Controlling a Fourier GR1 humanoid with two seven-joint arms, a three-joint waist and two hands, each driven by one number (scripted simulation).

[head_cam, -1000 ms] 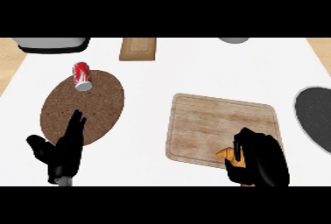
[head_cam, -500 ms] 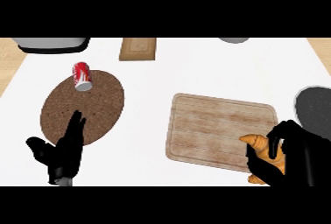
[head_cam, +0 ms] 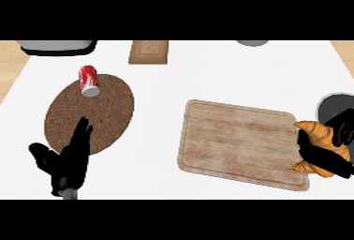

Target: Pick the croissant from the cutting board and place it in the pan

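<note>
My right hand [head_cam: 330, 149] is curled round the croissant [head_cam: 319, 146], thumb under it and fingers over its far end, and the pastry now hangs past the right edge of the cutting board [head_cam: 235, 143], no longer lying on the wood. That tells me the pick is done and I am in the carry. The dark pan [head_cam: 335, 104] shows at the right border just beyond my hand, so the croissant is close beside it but not yet over it, as far as I can judge. Compared with half a second ago, hand and croissant have shifted further right and up. My left hand [head_cam: 66, 161] rests open, fingers straight, over the near edge of the round cork mat [head_cam: 90, 117], unmoved.
</note>
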